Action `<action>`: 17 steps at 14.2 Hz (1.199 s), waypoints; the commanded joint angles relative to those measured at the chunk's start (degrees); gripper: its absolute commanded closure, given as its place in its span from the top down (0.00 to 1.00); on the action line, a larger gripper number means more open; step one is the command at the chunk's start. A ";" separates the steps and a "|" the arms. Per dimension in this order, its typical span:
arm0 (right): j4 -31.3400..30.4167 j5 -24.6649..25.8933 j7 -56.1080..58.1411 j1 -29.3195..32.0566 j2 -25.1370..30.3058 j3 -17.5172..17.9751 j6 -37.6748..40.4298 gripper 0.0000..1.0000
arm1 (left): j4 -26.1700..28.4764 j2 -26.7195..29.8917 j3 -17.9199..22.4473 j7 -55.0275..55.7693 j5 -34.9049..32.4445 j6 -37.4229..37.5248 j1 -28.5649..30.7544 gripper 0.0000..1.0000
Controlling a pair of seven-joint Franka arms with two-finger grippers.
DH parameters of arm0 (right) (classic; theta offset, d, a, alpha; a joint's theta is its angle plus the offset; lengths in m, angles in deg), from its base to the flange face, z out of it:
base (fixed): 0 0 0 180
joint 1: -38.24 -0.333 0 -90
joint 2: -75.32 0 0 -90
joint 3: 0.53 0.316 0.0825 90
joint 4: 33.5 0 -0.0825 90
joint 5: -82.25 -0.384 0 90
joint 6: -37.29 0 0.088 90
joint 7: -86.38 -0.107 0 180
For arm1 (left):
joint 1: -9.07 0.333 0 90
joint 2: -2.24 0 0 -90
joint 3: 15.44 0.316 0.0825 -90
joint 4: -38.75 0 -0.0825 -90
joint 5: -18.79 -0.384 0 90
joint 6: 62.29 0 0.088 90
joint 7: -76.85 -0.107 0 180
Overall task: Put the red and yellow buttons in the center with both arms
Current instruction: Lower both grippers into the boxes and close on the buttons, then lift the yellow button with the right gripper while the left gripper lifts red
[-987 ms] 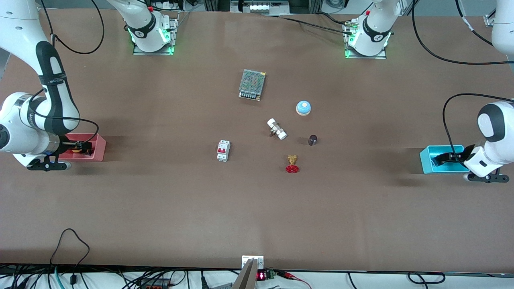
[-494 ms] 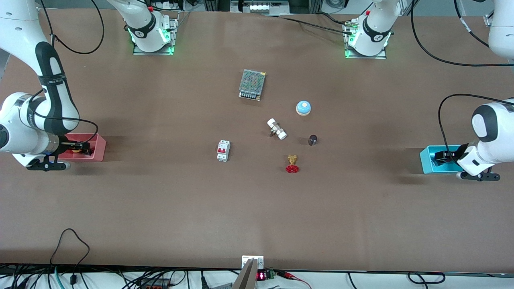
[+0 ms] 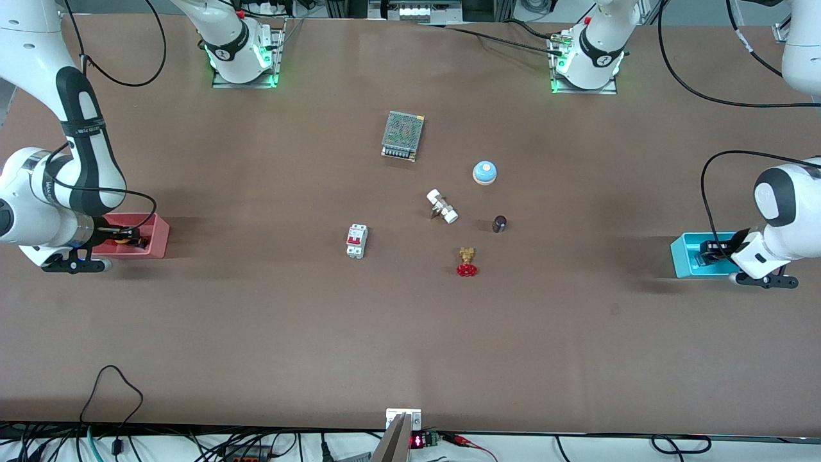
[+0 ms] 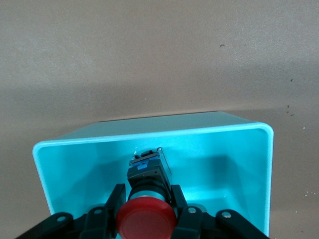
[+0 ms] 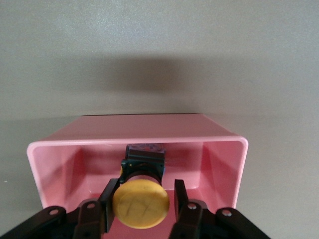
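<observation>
The red button (image 4: 146,219) lies in a blue bin (image 4: 149,133) at the left arm's end of the table (image 3: 410,333). My left gripper (image 4: 148,192) is down in that bin (image 3: 683,256), its fingers pressed on both sides of the button's black body. The yellow button (image 5: 141,203) lies in a pink bin (image 5: 139,141) at the right arm's end. My right gripper (image 5: 145,188) is down in that bin (image 3: 157,240), open and straddling the button, with a gap beside one finger. In the front view the left gripper (image 3: 709,250) and right gripper (image 3: 128,239) show inside their bins.
In the middle of the table lie a mesh power supply (image 3: 403,135), a blue-domed bell (image 3: 485,172), a white fitting (image 3: 442,206), a dark knob (image 3: 499,223), a brass valve with a red handwheel (image 3: 467,263) and a white breaker (image 3: 356,241).
The left arm has shifted a little toward the table's middle and lowered its gripper deeper into the blue bin. The right arm has hardly moved.
</observation>
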 commanded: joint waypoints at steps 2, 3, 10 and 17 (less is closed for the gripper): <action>0.75 0.13 0.96 0.57 -0.48 0.46 0.00 0.39 | -0.07 0.37 -0.83 -0.73 -0.15 0.08 0.81 0.22; 0.75 0.13 1.13 0.57 -0.48 0.46 0.08 0.38 | -0.16 0.80 -0.83 -0.90 -0.15 0.26 0.81 0.20; 0.75 -0.22 2.54 0.48 3.63 0.63 3.49 0.35 | -3.92 10.20 -3.46 -0.73 -0.06 16.65 0.63 0.19; 6.89 -7.50 -0.87 -4.51 11.83 0.90 17.39 0.36 | -12.73 10.57 -18.39 3.05 -0.94 35.23 -0.24 0.19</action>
